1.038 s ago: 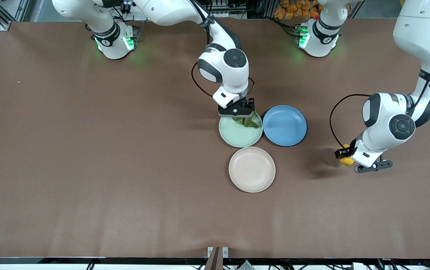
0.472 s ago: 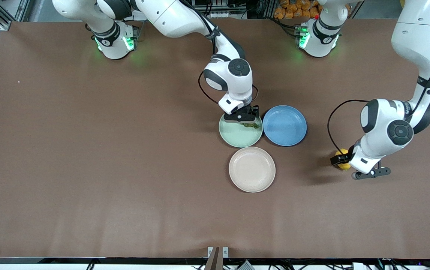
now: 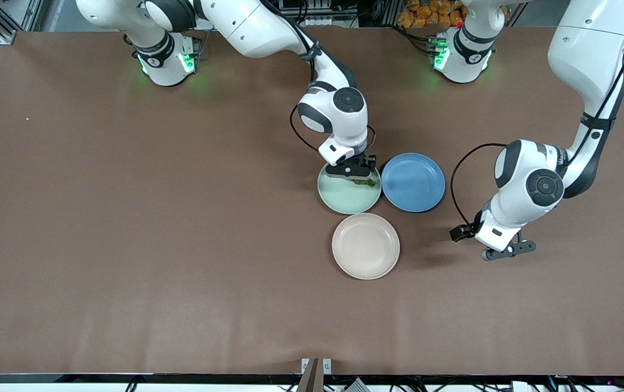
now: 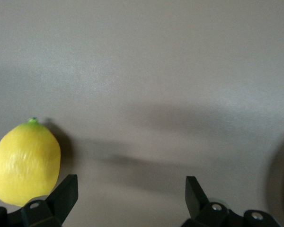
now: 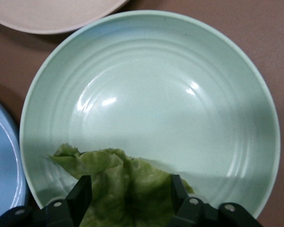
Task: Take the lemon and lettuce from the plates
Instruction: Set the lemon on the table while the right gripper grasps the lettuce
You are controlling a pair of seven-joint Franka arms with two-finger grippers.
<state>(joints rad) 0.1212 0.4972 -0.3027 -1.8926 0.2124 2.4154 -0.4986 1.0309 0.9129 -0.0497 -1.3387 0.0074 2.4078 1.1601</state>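
Since a second ago the left gripper [image 3: 499,251] has let go of the lemon [image 4: 25,163] and slid toward the plates, while the right gripper [image 3: 356,175] has dropped lower onto the mint green plate [image 3: 339,197]. Its fingers [image 5: 80,194] stand apart on either side of the lettuce [image 5: 125,184], not yet pinched on the leaf, which lies at the rim of that plate farthest from the front camera. The left gripper's fingers [image 4: 66,191] are spread wide over bare table [image 3: 127,245], holding nothing; the lemon rests on the tabletop just beside one of them. Only the left wrist view shows the lemon, since the arm covers it from the front. From the front the right gripper hides most of the leaf, which the right wrist view shows plainly. The beige-pink plate [image 3: 365,246] sits empty, nearer the front camera, and a blue plate [image 3: 413,182] lies beside the mint one, toward the left arm's end
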